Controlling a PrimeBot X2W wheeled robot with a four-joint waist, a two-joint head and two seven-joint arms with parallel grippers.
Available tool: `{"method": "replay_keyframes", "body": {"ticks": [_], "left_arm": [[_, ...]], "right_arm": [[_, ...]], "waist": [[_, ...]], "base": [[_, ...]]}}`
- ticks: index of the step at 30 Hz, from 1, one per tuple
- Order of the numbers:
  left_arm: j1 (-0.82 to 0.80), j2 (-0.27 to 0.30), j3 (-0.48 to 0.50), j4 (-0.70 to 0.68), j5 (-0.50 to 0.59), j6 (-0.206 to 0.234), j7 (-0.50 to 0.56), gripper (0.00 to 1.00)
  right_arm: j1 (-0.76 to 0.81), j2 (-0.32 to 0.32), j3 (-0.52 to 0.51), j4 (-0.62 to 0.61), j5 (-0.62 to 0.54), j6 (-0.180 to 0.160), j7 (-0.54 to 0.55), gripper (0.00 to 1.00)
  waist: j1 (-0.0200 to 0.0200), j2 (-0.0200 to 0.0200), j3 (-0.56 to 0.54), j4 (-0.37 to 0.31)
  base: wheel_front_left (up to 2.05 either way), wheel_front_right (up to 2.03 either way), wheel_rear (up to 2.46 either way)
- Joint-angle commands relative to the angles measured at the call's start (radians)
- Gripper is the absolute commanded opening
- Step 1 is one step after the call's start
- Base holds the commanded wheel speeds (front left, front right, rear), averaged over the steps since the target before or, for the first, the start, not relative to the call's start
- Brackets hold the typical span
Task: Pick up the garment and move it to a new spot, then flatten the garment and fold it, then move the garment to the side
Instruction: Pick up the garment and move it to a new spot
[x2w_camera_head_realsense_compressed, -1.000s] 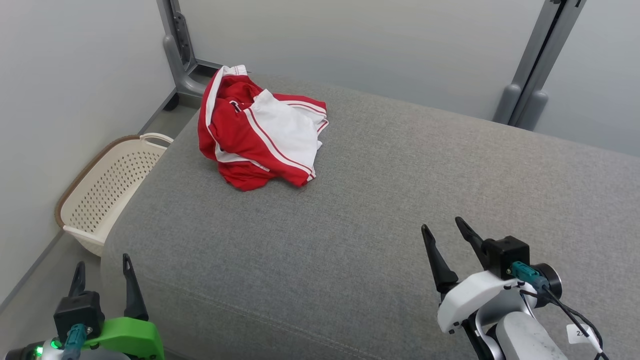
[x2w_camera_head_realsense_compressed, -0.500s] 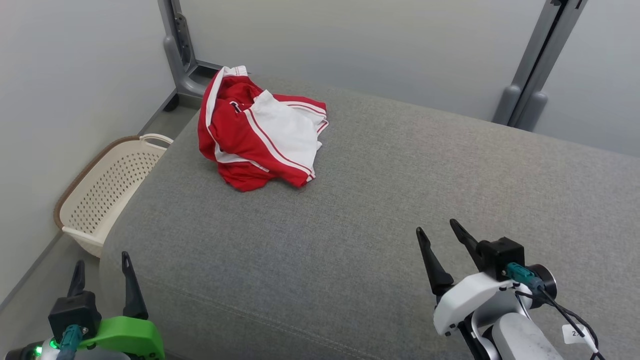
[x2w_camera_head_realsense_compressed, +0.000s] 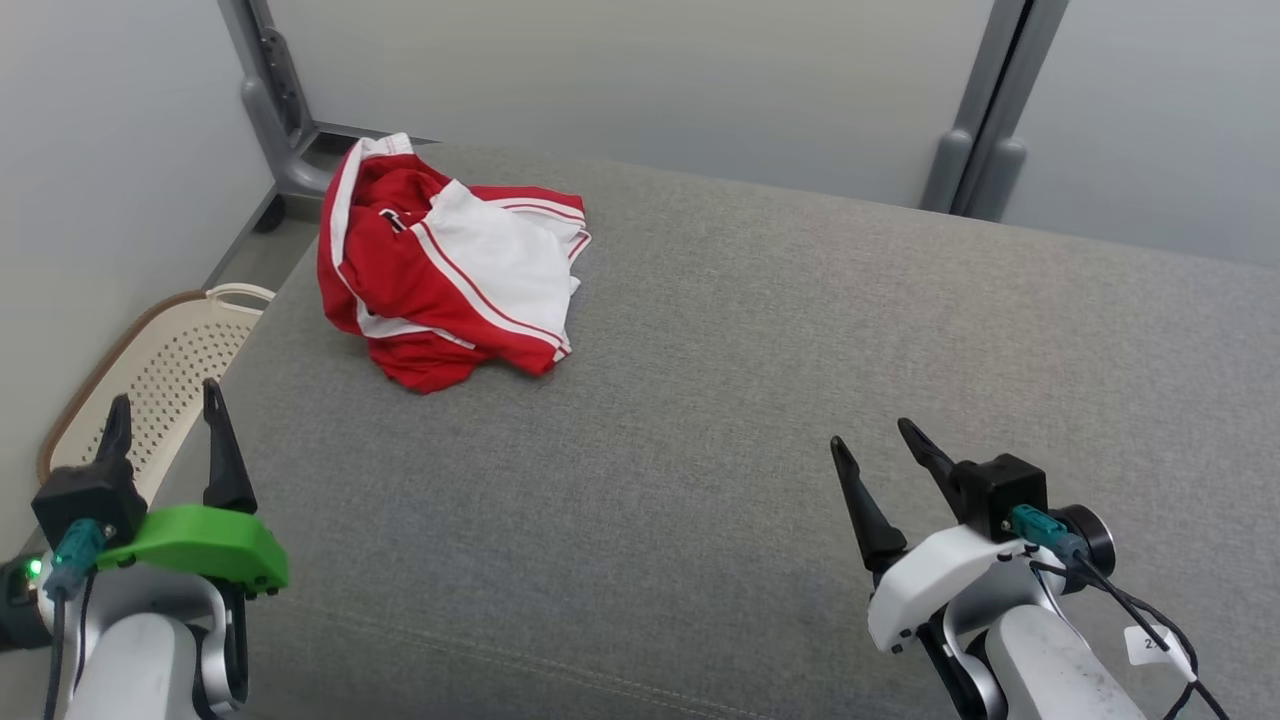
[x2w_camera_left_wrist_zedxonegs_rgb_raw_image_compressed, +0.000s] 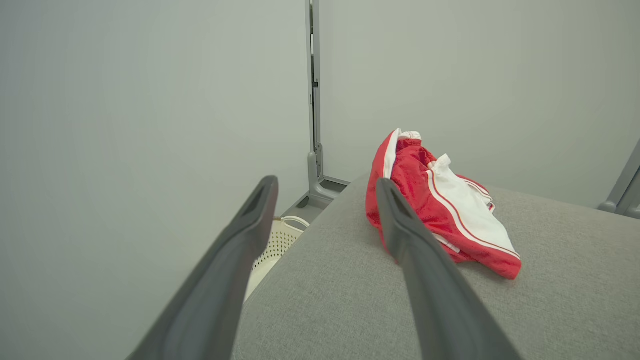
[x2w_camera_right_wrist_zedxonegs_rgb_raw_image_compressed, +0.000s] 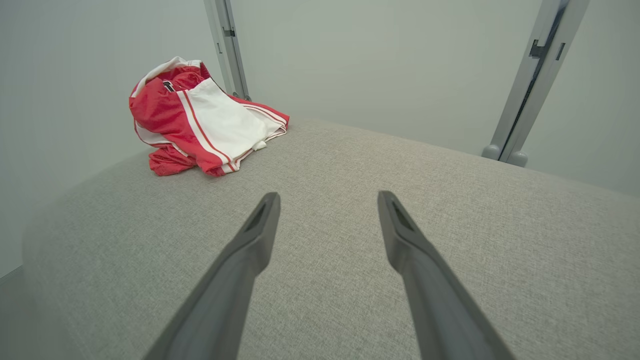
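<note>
A crumpled red and white garment (x2w_camera_head_realsense_compressed: 440, 270) lies in a heap at the far left corner of the grey cushioned surface (x2w_camera_head_realsense_compressed: 760, 360). It also appears in the left wrist view as the garment (x2w_camera_left_wrist_zedxonegs_rgb_raw_image_compressed: 440, 210) and in the right wrist view as the garment (x2w_camera_right_wrist_zedxonegs_rgb_raw_image_compressed: 200, 120). My left gripper (x2w_camera_head_realsense_compressed: 165, 418) stands open at the lower left, over the surface's left edge, well short of the garment. Over the near right part of the surface my right gripper (x2w_camera_head_realsense_compressed: 872, 447) is open too, far from the cloth. Both hold nothing.
A cream perforated laundry basket (x2w_camera_head_realsense_compressed: 150, 380) sits on the floor against the left wall, beside the surface's left edge. Grey metal frame posts (x2w_camera_head_realsense_compressed: 975, 110) rise behind the surface, with another post (x2w_camera_head_realsense_compressed: 270, 110) at the back left. Pale walls close in left and behind.
The head camera has turned, shifting the whole picture leftward. My left gripper has risen higher in the head view; the right gripper stays about where it was. The garment lies unmoved.
</note>
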Motion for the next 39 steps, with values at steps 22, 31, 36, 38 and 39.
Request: {"method": "replay_keyframes", "body": {"ticks": [22,31,36,38,39], "left_arm": [[-0.432,0.088,0.021,0.452,-0.093,-0.176,-0.029,1.0],[-0.593,0.168,0.011,0.631,-0.122,-0.25,0.05,1.0],[-0.646,0.194,-0.017,0.695,-0.109,-0.26,0.095,1.0],[-0.668,0.203,-0.025,0.721,-0.109,-0.263,0.124,1.0],[-0.677,0.21,-0.031,0.737,-0.107,-0.266,0.141,1.0]], "right_arm": [[-0.077,-0.043,0.03,-0.042,0.005,0.0,0.024,1.0],[-0.116,-0.043,0.025,-0.037,0.01,0.0,0.003,1.0],[-0.132,-0.043,0.032,-0.029,0.015,0.0,-0.006,1.0],[-0.135,-0.042,0.034,-0.024,0.016,0.0,-0.007,1.0],[-0.137,-0.041,0.034,-0.023,0.015,0.0,-0.008,1.0]], "waist": [[0.0001,0.0,0.146,-0.256],[0.0001,0.0,0.229,-0.331],[0.0001,0.0,0.252,-0.355],[0.0001,0.0,0.26,-0.367],[0.0001,0.0,0.264,-0.372]], "base": [[0.0,0.0,0.0],[0.0,0.0,0.0],[0.0,0.0,0.0],[0.0,0.0,0.0],[0.0,0.0,0.0]]}}
